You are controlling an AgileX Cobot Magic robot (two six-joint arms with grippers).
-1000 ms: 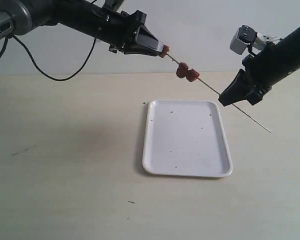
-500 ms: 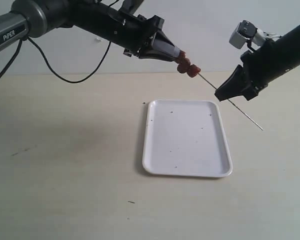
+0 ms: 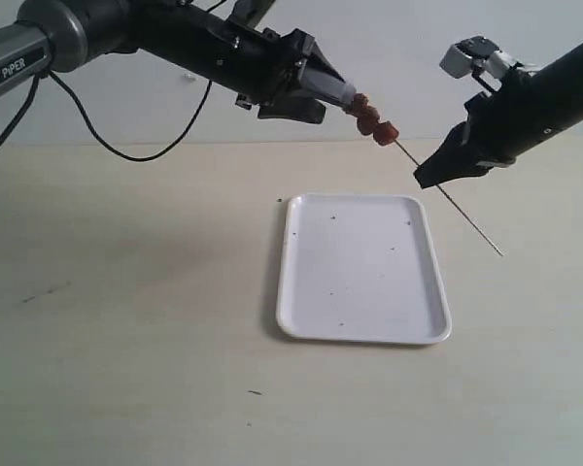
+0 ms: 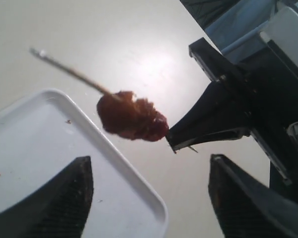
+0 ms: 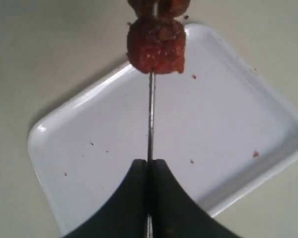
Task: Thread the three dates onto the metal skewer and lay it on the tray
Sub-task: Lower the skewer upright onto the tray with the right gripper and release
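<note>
Exterior view: off my arms, raised, tilted down across worktop (image 3: 126,291) toward pale wall (image 3: 408,39); far enough to take whole tray (image 3: 350,282), left hand (image 3: 348,94), right hand (image 3: 420,180).
Left wrist view: close, sighting out between left hand's fingers (image 4: 64,198) at dates (image 4: 131,119), right hand beyond.
Right wrist view: close, sighting along skewer (image 5: 150,114) down onto tray.
All three share dates, skewer, tray.

Three small, wrinkled red-brown dates (image 3: 372,118) sit bunched together, touching, near the upper end of a thin dark metal skewer (image 3: 471,222). It slants in the air (well clear of the desk (image 3: 126,311)) above the flat white speckled rectangular tray (image 3: 360,282).
</note>
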